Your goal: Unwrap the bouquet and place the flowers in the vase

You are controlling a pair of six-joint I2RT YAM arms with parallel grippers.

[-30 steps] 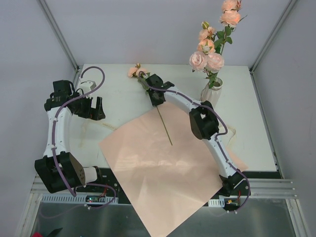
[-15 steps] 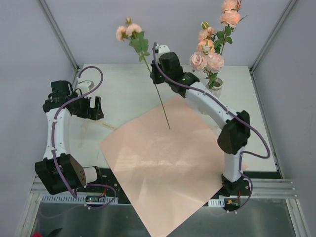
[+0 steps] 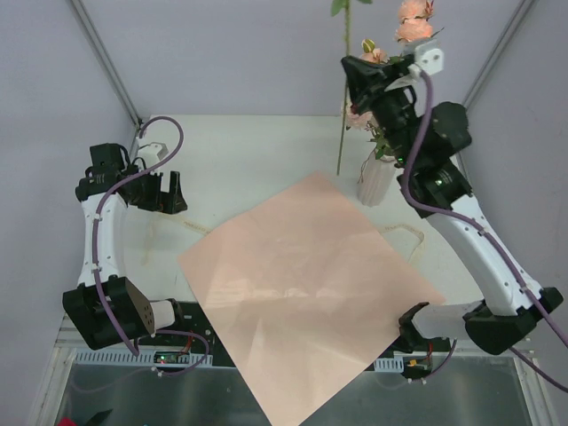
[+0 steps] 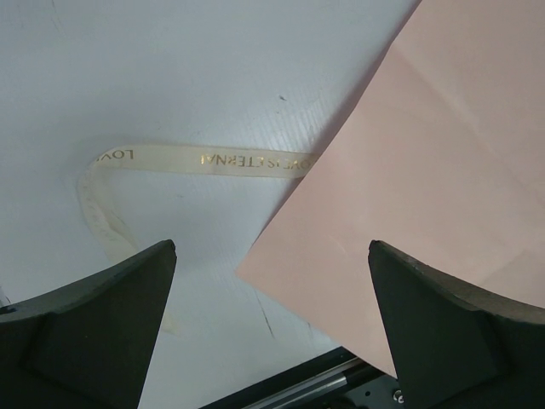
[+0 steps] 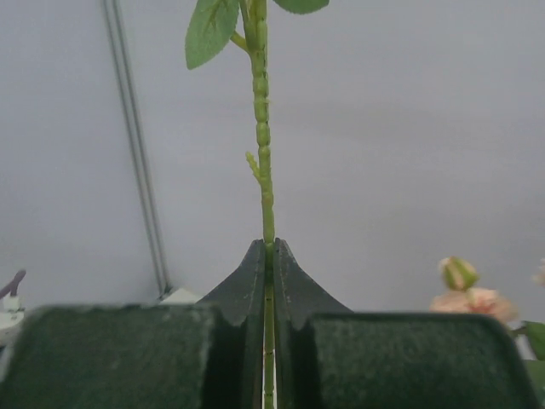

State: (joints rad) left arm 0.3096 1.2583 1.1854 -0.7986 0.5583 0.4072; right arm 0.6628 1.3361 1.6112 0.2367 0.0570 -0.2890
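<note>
The right pincer is pressed together on the thin green stem of one flower. It holds the stem upright, high above the worktop. The flower's head goes out of the top of the overhead view, and only leaves show there. The lower end of the stem hangs free in the air and appears a little to the left of the vase. How high it is above the rim I cannot tell.

Several roses stand in the vase, partly hidden by the arm. The pink paper lies flat and unfolded on the worktop. The cream ribbon lies loose beside its corner. The left pincer hovers over that corner with its fingers wide apart and holds nothing.

I think the flower is very light. Its stem looks rather stiff, because it hangs straight, but being so thin it may turn or swing between the fingers. The place of the grip seems sensible to me: on the bare stem below the leaves, with a long free end to guide into the neck. The petals would crush if they were gripped. The neck is narrow and crowded, and the small vase could tip from a push at the side.
</note>
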